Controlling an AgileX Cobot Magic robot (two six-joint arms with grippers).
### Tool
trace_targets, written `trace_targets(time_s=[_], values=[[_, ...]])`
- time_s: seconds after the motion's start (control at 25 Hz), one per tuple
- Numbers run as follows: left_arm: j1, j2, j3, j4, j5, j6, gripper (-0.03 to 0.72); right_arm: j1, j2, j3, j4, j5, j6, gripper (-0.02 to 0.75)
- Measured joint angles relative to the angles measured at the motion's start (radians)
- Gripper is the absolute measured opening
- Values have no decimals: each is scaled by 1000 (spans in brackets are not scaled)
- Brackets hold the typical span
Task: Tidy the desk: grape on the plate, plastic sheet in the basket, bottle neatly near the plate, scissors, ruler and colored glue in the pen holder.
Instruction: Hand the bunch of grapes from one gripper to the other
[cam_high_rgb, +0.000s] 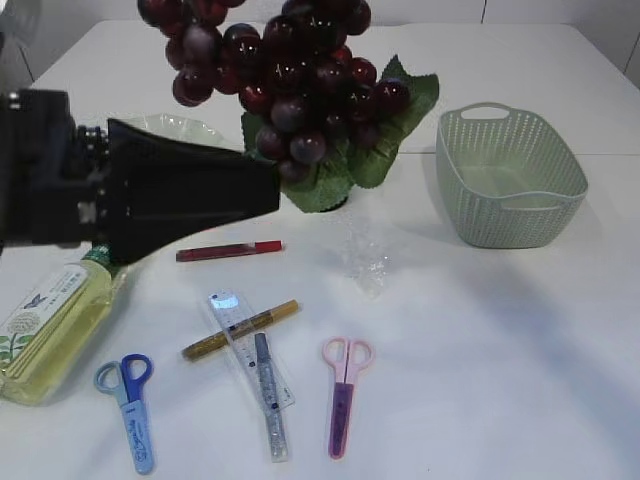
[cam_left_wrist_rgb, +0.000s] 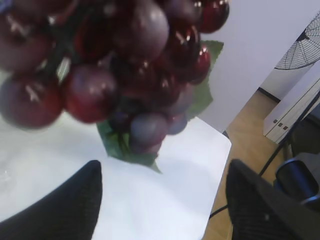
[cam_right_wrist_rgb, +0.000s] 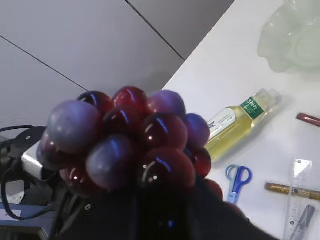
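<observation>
A bunch of dark red grapes (cam_high_rgb: 290, 80) with green leaves hangs in the air over the back of the table. My right gripper (cam_right_wrist_rgb: 165, 210) is shut on it, out of the exterior view; the grapes (cam_right_wrist_rgb: 125, 140) cover much of the right wrist view. My left gripper (cam_left_wrist_rgb: 165, 200) is open and empty, just below and beside the grapes (cam_left_wrist_rgb: 115, 65); it points right in the exterior view (cam_high_rgb: 270, 190). The clear green plate (cam_high_rgb: 175, 128) lies behind the left arm. The plastic sheet (cam_high_rgb: 365, 255) lies crumpled mid-table. The bottle (cam_high_rgb: 50, 325) of yellow liquid lies on its side at the left. The pen holder is mostly hidden behind the grapes.
A green basket (cam_high_rgb: 510, 175) stands at the right. Near the front lie blue scissors (cam_high_rgb: 128, 405), pink scissors (cam_high_rgb: 343, 395), a clear ruler (cam_high_rgb: 250, 350), and red (cam_high_rgb: 228, 250), gold (cam_high_rgb: 240, 330) and silver (cam_high_rgb: 268, 400) glue pens.
</observation>
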Motion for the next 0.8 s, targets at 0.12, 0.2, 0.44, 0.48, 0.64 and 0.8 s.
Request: trace_targets(time_s=[0.12, 0.2, 0.44, 0.48, 0.64, 0.8], values=[[0, 10, -53, -2, -1, 4, 564, 0, 0, 0, 0, -15, -13, 132], [0, 10, -85, -4, -1, 5, 564, 0, 0, 0, 5, -23, -16, 132], [0, 46, -128, -5, -6, 6, 564, 0, 3, 0, 39, -27, -25, 132], [0, 51, -137, -5, -14, 6, 566, 0, 3, 0, 39, -27, -25, 132], [0, 88, -179, -5, -47, 7, 603, 0, 6, 0, 44, -28, -31, 132], [-20, 141, -226, -7, -59, 8, 622, 0, 6, 0, 44, -28, -33, 132]])
